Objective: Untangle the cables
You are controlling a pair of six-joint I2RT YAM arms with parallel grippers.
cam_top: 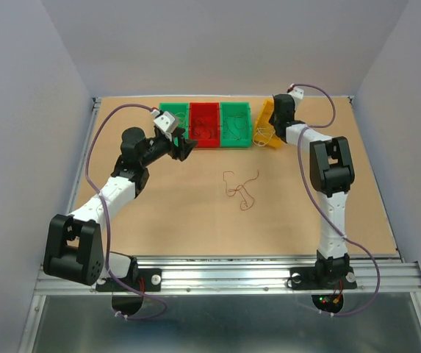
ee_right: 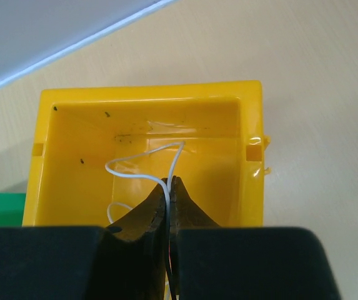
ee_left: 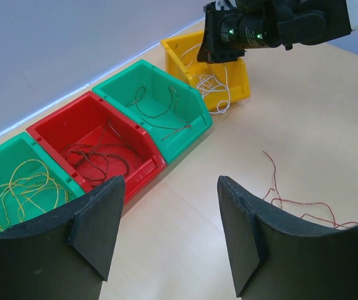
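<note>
The right gripper (ee_right: 169, 182) hangs over the yellow bin (ee_right: 141, 106) with its fingers pinched together on a white cable (ee_right: 174, 162) that loops inside, seemingly because each colour is sorted into its own bin. The left gripper (ee_left: 169, 194) hovers near the red bin (ee_left: 60, 113) with its fingers apart. The reddish cables (cam_top: 241, 190) lie loosely tangled mid-worktop (cam_top: 159, 220), well apart from both arms.

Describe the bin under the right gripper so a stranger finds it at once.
At the table's far edge four bins stand in a row. The rightmost, under the right gripper, is the yellow bin: the only yellow one, skewed from the rest, holding white wire.
</note>
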